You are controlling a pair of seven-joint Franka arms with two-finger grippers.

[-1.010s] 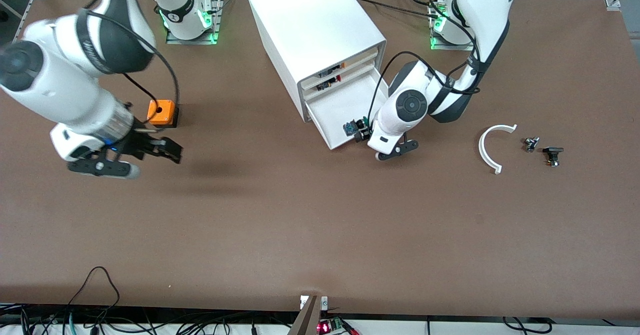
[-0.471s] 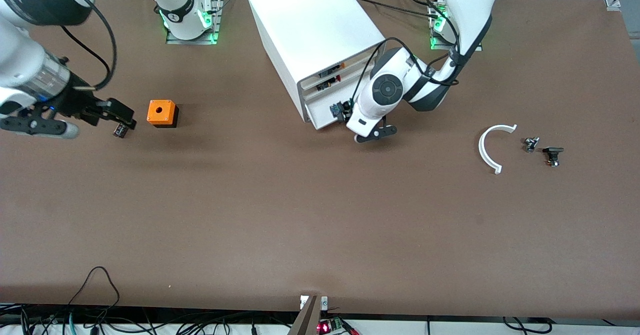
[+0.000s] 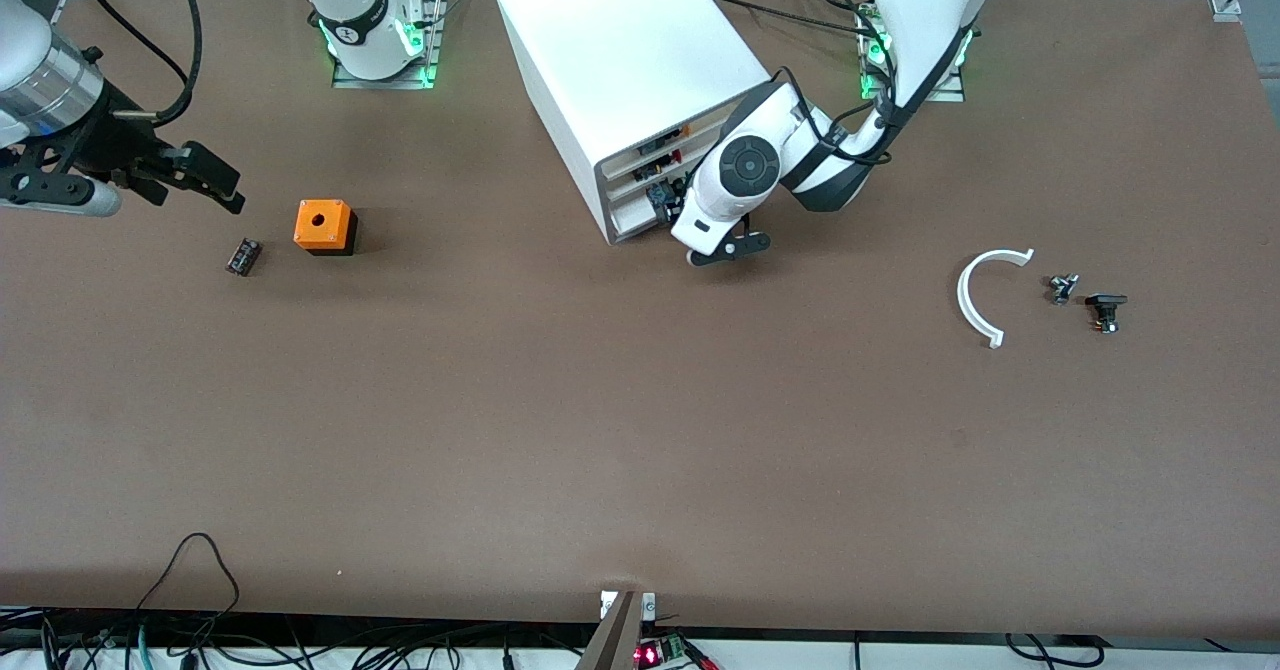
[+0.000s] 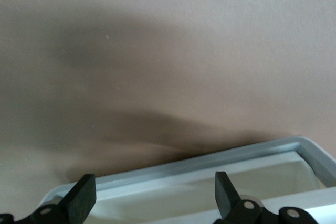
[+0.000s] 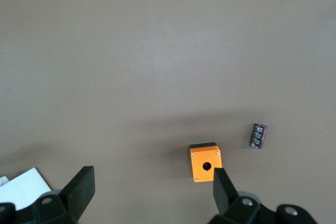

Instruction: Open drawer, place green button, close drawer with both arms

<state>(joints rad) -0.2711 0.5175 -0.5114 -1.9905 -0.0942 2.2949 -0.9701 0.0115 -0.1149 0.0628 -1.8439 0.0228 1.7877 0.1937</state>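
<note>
A curved white plastic piece (image 3: 985, 295) and two small dark parts (image 3: 1085, 300) lie nearest the front camera, toward the left arm's end of the table. Farther back, the left gripper (image 3: 668, 202) sits at the drawer (image 3: 632, 212), which looks pushed nearly flush into the white cabinet (image 3: 620, 60); its fingers (image 4: 81, 203) are spread wide and empty. One of the two small dark parts looks like a button. At the right arm's end, a small black part (image 3: 242, 256) lies beside the orange cube (image 3: 323, 226). The right gripper (image 3: 225, 188) hangs above them, wide open, empty.
</note>
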